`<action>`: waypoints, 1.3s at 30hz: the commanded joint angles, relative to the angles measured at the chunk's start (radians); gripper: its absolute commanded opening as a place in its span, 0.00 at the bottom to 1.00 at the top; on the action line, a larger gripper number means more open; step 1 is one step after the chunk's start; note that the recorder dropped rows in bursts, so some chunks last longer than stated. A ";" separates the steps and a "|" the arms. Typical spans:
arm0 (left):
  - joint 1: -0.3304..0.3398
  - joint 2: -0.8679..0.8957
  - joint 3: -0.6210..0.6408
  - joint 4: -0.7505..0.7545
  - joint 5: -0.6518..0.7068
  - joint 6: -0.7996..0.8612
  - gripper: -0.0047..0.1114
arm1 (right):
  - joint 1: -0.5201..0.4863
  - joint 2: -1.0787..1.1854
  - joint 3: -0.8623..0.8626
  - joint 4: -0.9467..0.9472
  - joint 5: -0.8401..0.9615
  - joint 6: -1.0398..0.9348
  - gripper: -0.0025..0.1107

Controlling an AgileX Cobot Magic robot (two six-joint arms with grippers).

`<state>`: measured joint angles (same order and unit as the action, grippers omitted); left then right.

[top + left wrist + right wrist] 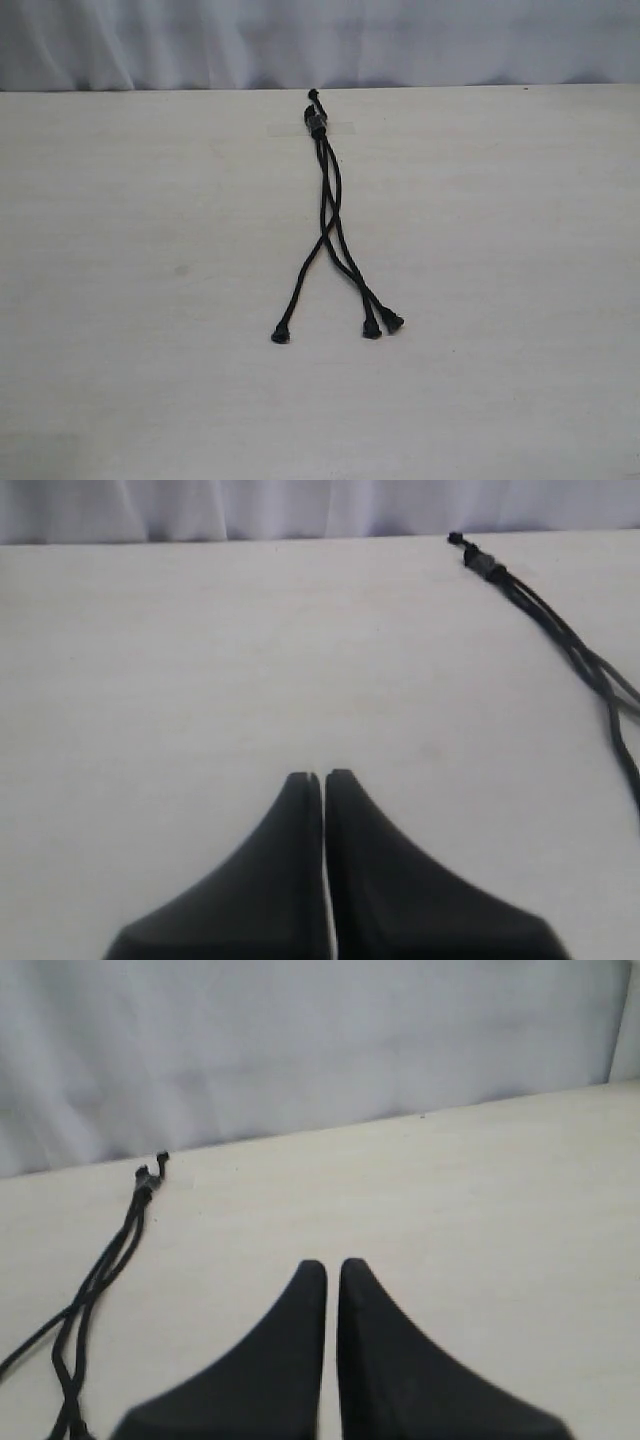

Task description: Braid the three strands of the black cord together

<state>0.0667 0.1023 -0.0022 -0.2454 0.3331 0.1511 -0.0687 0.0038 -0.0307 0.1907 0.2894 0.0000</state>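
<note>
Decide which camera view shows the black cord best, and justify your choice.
The exterior view: the black cord lies whole, from its knot to all three flared tips. The left wrist view shows the knot end with the strands running out of frame; the right wrist view likewise cuts off the tips.

Bright, even light; soft, slightly blurred pictures

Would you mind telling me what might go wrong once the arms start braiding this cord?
One strand tip lies almost against another, so one pinch could catch both. The three strands cross midway, so the wrong one might be picked first. The black cord seems anchored only by a clear tape strip at its joined end; a firm pull might peel it loose.
</note>
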 commanded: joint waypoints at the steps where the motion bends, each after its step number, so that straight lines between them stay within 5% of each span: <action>1: -0.003 -0.054 0.002 0.001 -0.034 -0.010 0.06 | -0.012 -0.004 0.031 -0.004 0.038 0.000 0.06; 10: 0.004 -0.064 0.002 0.026 -0.034 -0.008 0.06 | -0.012 -0.004 0.031 0.005 0.083 0.000 0.06; 19: 0.132 -0.079 0.002 0.026 -0.032 -0.008 0.06 | -0.012 -0.004 0.031 0.005 0.083 0.000 0.06; 39: 0.133 -0.079 0.002 0.026 -0.032 -0.008 0.06 | -0.012 -0.004 0.031 0.005 0.083 0.000 0.06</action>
<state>0.1977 0.0306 -0.0022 -0.2177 0.3121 0.1511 -0.0753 0.0038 -0.0032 0.1907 0.3682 0.0000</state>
